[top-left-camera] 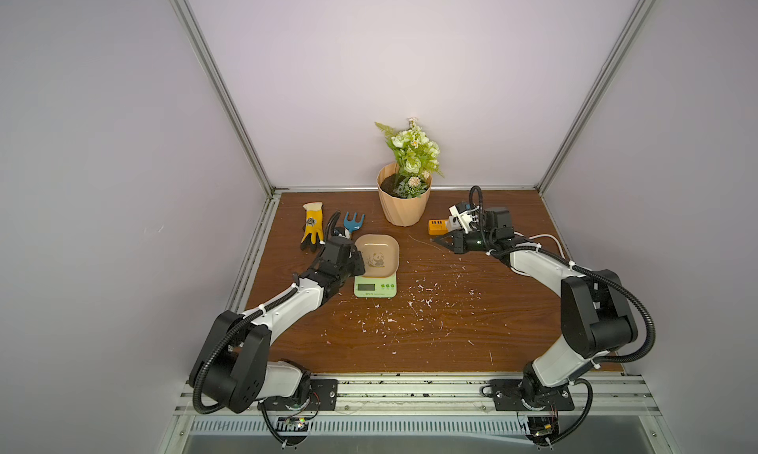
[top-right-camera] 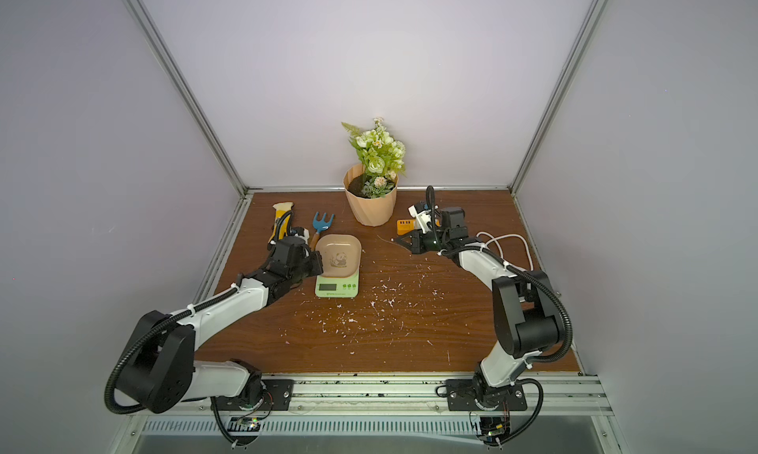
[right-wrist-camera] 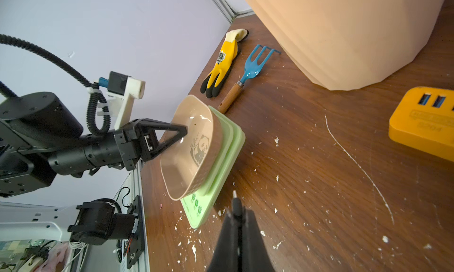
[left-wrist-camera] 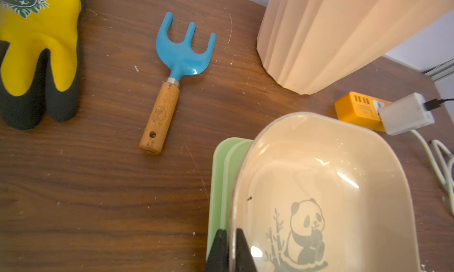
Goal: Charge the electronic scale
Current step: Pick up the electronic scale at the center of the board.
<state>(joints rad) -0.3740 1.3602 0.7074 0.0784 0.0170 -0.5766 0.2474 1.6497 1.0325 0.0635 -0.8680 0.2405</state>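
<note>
The electronic scale (top-left-camera: 375,287) (top-right-camera: 336,287), light green with a grey display, sits left of the table's middle. On it lies a tan tray (top-left-camera: 376,254) (left-wrist-camera: 319,175) with a panda picture. My left gripper (top-left-camera: 361,267) (left-wrist-camera: 230,230) (right-wrist-camera: 183,133) is shut on the tray's left rim, one finger inside and one outside. My right gripper (top-left-camera: 434,240) (top-right-camera: 396,240) (right-wrist-camera: 237,210) hovers to the right of the scale, shut on a small black cable plug (right-wrist-camera: 235,203) whose metal tip sticks out toward the scale (right-wrist-camera: 216,175).
An orange power strip (top-left-camera: 438,226) (right-wrist-camera: 425,125) lies behind my right gripper, with a white charger cube (left-wrist-camera: 406,113) and a white cable (top-left-camera: 545,238). A tan flower pot (top-left-camera: 404,206) stands at the back. A yellow glove (top-left-camera: 312,226) and a blue rake (top-left-camera: 352,223) lie back left.
</note>
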